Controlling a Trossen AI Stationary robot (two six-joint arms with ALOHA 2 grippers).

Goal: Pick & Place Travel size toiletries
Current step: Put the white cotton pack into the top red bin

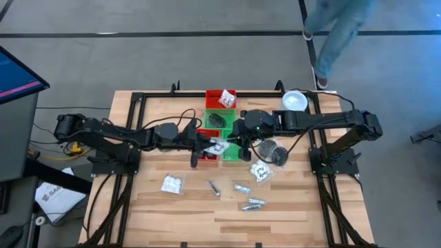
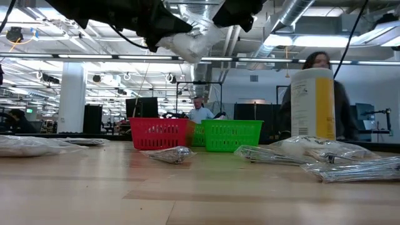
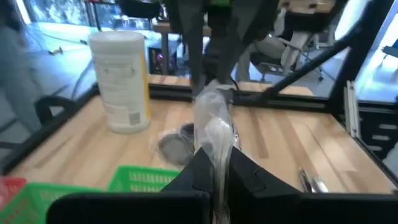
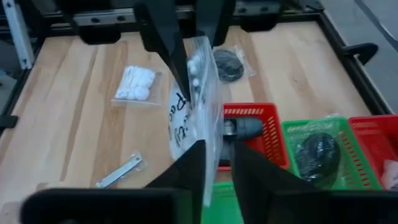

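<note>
The step in hand is a mid-air handover over the trays: the left gripper (image 1: 207, 146) is pinching the clear sachet (image 3: 214, 130) tight at one end, while the right gripper (image 4: 217, 149) is reaching to the same sachet from the opposite side, and I cannot tell whether it is gripping or letting go. The sachet is hanging clear of the table (image 1: 303, 220), above the near red tray (image 1: 205, 134) and the near green tray (image 1: 231, 154). Next, I am judging, one arm needs to release fully before the other is carrying the sachet down into a tray, or the two will be tugging the film between them. Counting what is lying on the table: four short silvery tubes (image 1: 241, 187), one white sachet (image 1: 172, 183), one labelled sachet (image 1: 261, 171) and three bagged dark round tins (image 1: 274, 151), plus the tall canister (image 1: 295, 100) standing at the far edge. Two red and two green trays seem to be showing in the high view, though the arms are partly covering them; the far green tray (image 1: 229, 113) is holding one dark item (image 1: 216, 118) and the far red tray (image 1: 213, 95) something white (image 1: 227, 100)
</note>
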